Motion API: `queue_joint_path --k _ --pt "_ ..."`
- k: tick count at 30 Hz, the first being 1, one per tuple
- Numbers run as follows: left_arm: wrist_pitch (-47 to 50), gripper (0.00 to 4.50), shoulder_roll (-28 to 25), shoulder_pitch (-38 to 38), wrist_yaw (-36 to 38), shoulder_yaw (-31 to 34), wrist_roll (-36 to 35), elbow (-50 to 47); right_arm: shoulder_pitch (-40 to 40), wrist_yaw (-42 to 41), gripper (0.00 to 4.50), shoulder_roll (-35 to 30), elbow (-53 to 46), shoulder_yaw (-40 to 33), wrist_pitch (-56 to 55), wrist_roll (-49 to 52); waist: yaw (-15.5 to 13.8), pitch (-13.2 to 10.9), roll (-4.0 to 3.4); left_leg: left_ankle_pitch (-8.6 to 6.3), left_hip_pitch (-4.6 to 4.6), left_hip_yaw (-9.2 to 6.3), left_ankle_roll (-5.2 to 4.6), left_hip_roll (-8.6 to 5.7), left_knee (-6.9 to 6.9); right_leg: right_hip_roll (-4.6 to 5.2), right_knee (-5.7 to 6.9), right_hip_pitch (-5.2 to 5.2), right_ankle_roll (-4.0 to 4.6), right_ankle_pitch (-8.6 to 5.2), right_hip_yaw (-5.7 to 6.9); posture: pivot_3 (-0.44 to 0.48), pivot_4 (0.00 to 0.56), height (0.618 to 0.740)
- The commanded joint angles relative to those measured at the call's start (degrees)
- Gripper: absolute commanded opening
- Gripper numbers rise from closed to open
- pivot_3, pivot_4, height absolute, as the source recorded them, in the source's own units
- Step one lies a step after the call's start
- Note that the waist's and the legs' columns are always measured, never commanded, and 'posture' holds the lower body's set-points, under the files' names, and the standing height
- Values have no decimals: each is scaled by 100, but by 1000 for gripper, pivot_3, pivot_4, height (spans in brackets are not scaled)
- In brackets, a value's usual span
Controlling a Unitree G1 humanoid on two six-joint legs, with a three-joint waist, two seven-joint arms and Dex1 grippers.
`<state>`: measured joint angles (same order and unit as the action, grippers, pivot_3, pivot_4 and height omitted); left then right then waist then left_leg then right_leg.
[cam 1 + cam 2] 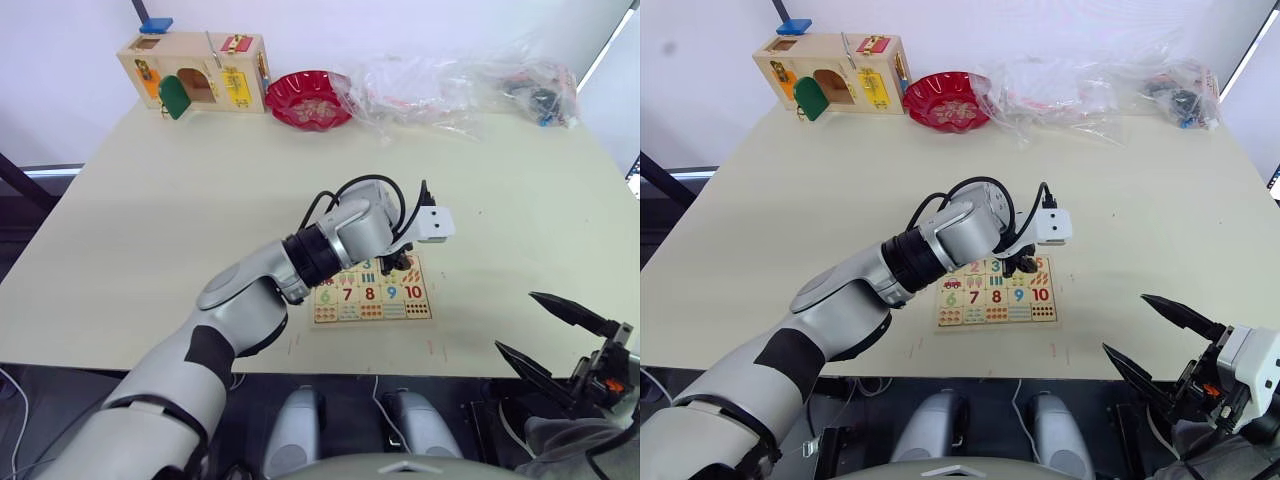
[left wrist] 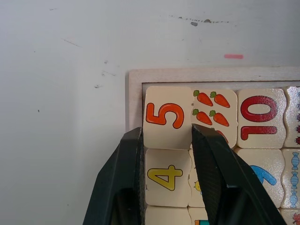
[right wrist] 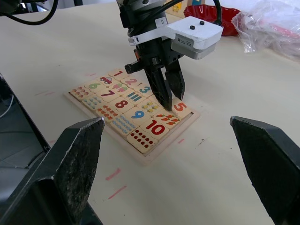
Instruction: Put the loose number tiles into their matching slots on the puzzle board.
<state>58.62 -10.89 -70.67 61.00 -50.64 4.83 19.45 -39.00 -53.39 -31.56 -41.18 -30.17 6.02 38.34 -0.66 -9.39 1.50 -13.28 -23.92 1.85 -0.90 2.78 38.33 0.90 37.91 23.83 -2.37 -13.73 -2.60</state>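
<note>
Fingers of my left gripper (image 2: 164,154) straddle the 5 tile (image 2: 164,117), seated in its end slot on the puzzle board (image 3: 154,157).
Grip looks loose; next I spread and lift straight off. My right gripper (image 1: 548,335) hangs wide open, empty.

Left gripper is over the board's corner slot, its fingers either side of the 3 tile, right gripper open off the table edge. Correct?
Not quite: the tile between the left gripper's fingers is the orange 5 tile, as the left wrist view shows. The rest holds: it sits in the board's corner slot, and the right gripper is open off the table edge.
</note>
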Motion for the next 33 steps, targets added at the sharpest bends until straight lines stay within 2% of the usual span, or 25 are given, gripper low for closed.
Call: queue_joint_path --k 1,4,7,10,12,18,20,23,24,29,32,33 --pt "-51 986 37 -42 -3 22 98 -112 -22 -7 4500 14 -116 -41 -118 12 0 0 0 0 0 0 0 0 0 0 0 0 0 0 0 0 150 740" --pt "-47 986 34 -43 1 25 106 -114 -20 -5 4500 15 -122 -35 -118 12 0 0 0 0 0 0 0 0 0 0 0 0 0 0 0 0 150 740" --pt "-54 2655 33 -42 7 29 107 -114 -10 -3 4500 13 -116 -25 -120 7 0 0 0 0 0 0 0 0 0 0 0 0 0 0 0 0 150 740" --pt "-36 3554 25 -36 10 37 100 -129 -15 0 4500 18 -123 -21 -127 4 0 0 0 0 0 0 0 0 0 0 0 0 0 0 0 0 150 740" --pt "-29 4479 14 -40 21 48 91 -147 -10 1 4500 17 -122 -18 -129 3 0 0 0 0 0 0 0 0 0 0 0 0 0 0 0 0 150 740" --pt "-165 4479 -372 -198 111 694 -126 -355 -12 29 4500 23 -172 6 -123 4 12 -2 -5 0 -1 -1 0 0 -1 0 1 4 0 0 0 0 150 740" --pt "-803 4479 -752 -90 372 1112 -314 -597 11 41 4500 26 -174 40 -121 -7 23 -12 -12 0 -1 -2 0 0 -1 0 1 4 0 0 1 0 150 740" --pt "-1643 4479 -1033 186 341 1487 -386 -510 43 36 4500 20 -147 61 -118 -10 28 -13 -22 0 -2 -1 0 1 -4 0 1 8 1 0 -1 0 150 740" --pt "-2257 4479 -1009 433 160 1794 -480 -380 60 28 4500 10 -125 58 -114 -1 18 -10 -26 0 -2 -1 0 1 -5 1 1 6 1 0 0 0 150 740" --pt "-3131 4479 -836 800 459 2290 -768 123 112 -19 4500 -33 -62 12 -84 48 -30 -11 -26 1 -6 -5 -2 -10 2 4 -1 -2 -1 0 -2 0 150 740" --pt "-3473 4479 -653 980 435 2344 -753 418 135 -34 4500 -63 -50 0 -51 73 -27 -12 -25 1 -20 -17 -2 -15 9 2 -2 0 -2 1 -2 0 150 740" --pt "-3685 3982 -627 1041 435 2320 -701 505 148 -31 4500 -77 -50 2 -38 78 -20 -12 -25 1 -21 -19 -2 -17 9 1 -3 0 -3 1 -3 0 150 740"
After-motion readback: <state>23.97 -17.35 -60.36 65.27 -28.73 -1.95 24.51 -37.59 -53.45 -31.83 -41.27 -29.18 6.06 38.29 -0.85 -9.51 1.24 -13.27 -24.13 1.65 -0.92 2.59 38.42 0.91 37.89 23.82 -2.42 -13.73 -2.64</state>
